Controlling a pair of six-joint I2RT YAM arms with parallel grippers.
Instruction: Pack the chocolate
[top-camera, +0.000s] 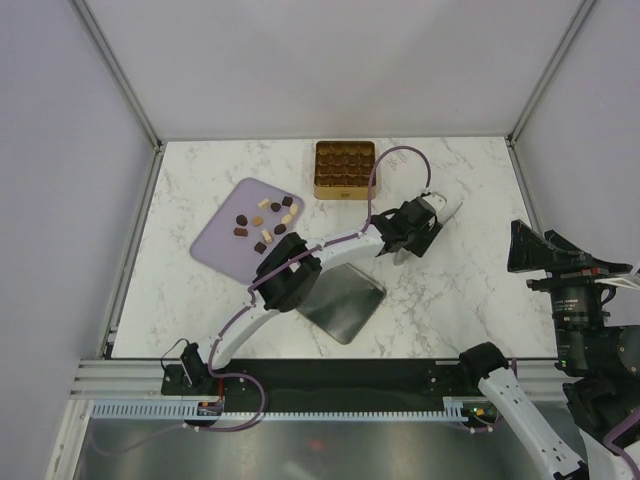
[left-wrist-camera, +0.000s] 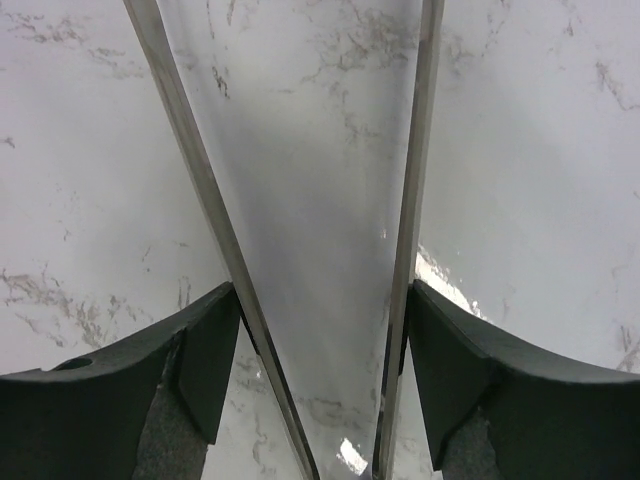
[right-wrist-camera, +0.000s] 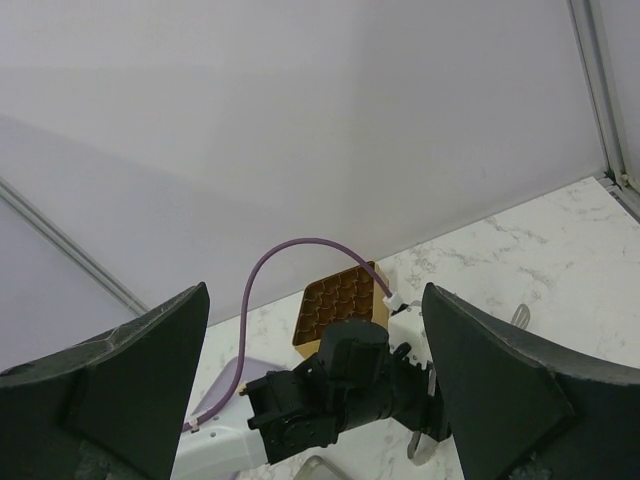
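Note:
Several tiny chocolate pieces (top-camera: 266, 222), dark brown and a few cream, lie on the flat lilac board (top-camera: 215, 245) at the left. The square gold tin (top-camera: 345, 168) with grid compartments stands at the back centre; it also shows in the right wrist view (right-wrist-camera: 335, 305). My left gripper (top-camera: 418, 226) is to the right of the tin, just above the marble, part open around metal tongs (left-wrist-camera: 412, 200) whose two blades run between my fingers. My right gripper (right-wrist-camera: 315, 292) is open and empty, held high off the table's right side (top-camera: 528, 248).
A flat silver square lid (top-camera: 345, 300) lies on the marble under the left arm's elbow. The left arm's purple cable (top-camera: 395, 160) loops over the tin's right side. Grey walls enclose the table on three sides.

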